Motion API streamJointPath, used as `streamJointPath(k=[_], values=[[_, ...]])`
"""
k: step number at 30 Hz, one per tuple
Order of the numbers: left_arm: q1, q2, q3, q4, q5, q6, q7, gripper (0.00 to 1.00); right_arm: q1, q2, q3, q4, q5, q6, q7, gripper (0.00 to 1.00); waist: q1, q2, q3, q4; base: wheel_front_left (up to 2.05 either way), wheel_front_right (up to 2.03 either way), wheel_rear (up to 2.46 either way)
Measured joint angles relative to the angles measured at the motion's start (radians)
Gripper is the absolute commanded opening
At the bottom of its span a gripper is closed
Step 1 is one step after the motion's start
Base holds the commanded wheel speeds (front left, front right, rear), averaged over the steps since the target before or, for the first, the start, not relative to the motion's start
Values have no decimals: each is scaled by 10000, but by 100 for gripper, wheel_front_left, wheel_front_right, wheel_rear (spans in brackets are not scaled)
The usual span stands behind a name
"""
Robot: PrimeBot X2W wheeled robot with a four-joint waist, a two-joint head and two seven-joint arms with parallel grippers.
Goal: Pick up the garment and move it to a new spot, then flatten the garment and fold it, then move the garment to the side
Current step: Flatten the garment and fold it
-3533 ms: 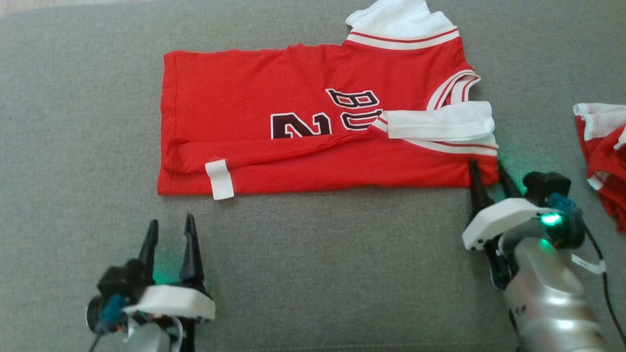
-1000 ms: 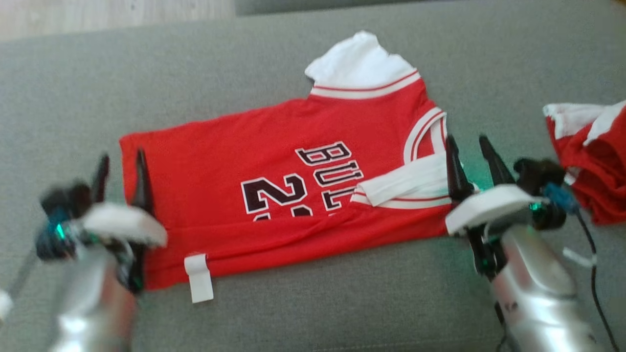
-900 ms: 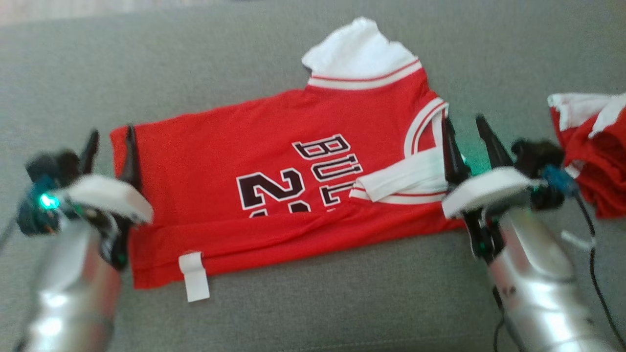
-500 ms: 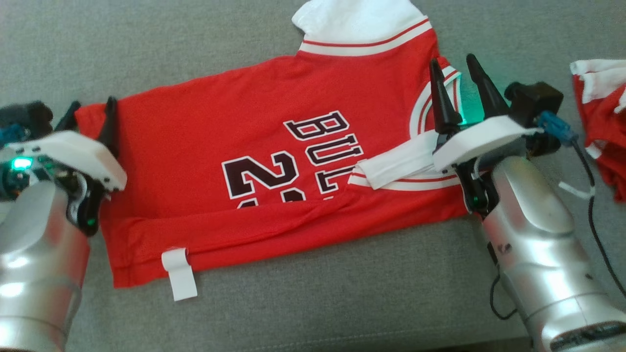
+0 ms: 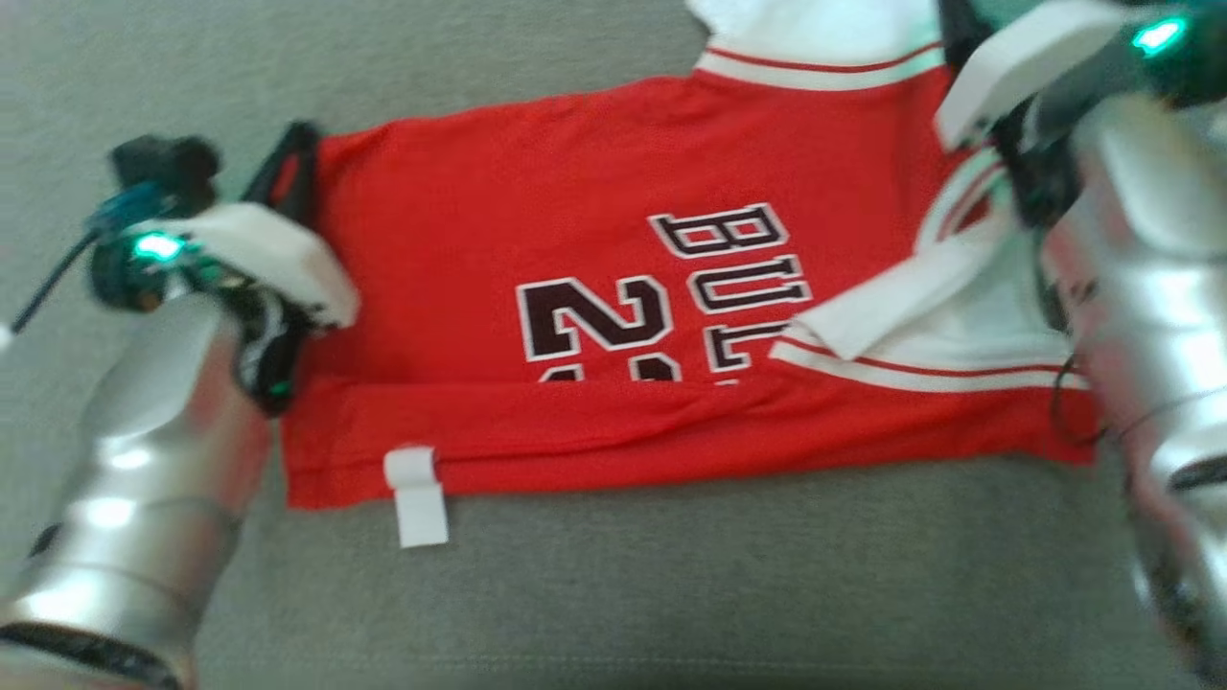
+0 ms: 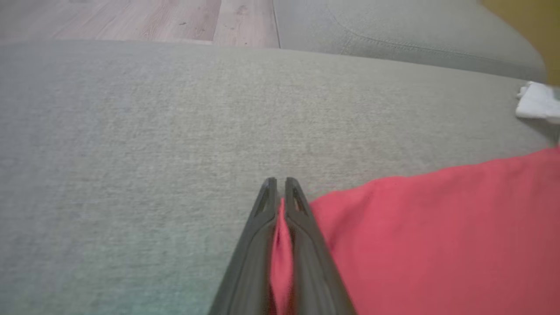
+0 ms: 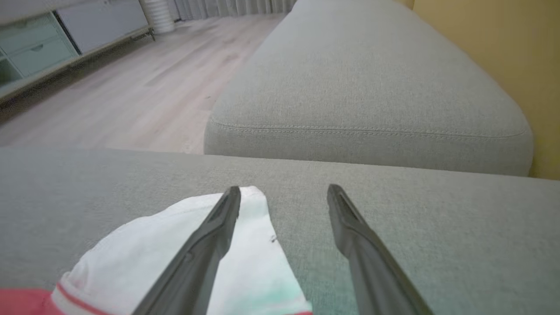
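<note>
The garment point(image 5: 613, 192), a red jersey with black "BULLS" lettering, lies flat on the grey cushion point(image 5: 671, 594) with its near edge folded up and a white hem tag point(image 5: 415, 494) sticking out. My left gripper point(image 5: 295, 144) is at the garment's far left hem corner. In the left wrist view that gripper point(image 6: 278, 180) is shut, with a fold of the red garment point(image 6: 437, 236) pinched between its fingers. My right gripper point(image 7: 284, 188) is open at the far white sleeve point(image 7: 245, 249): one finger lies over the sleeve, the other over bare cushion. In the head view the right arm point(image 5: 1122, 249) covers the garment's right end.
A second grey cushion point(image 7: 363, 87) lies beyond the one I work on. Wooden floor point(image 7: 131, 96) and low cabinets point(image 7: 39, 48) are to its left, a yellow wall point(image 7: 494, 43) to its right. Bare cushion stretches left of the garment point(image 6: 131, 131).
My left gripper has closed on the garment's far left hem corner. My right gripper has moved farther out, to the far white sleeve. The head camera has shifted.
</note>
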Motion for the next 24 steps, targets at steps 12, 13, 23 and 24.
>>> streamJointPath(k=[12,13,23,24], values=[[-1194,-1218,-2197,-251,-1120,0,-1032,0,-2706,-1062,-387,2579,-1774,0,2429,100,1,0,988,2047,0,0,0],[-1221,-1244,-2339,-232,-1216,0,-1110,0,-2767,-1070,-366,2625,-1887,0,2619,100,1,0,1067,2145,0,0,0],[-1699,-1152,-3080,174,-2086,0,-1795,0,-3144,-959,-579,2686,-2117,0,2940,0,-1,0,1333,2176,0,0,0],[-1755,-1141,-3095,222,-2151,0,-1802,0,-3135,-966,-616,2723,-2136,0,2846,0,0,0,1310,2138,0,0,0]])
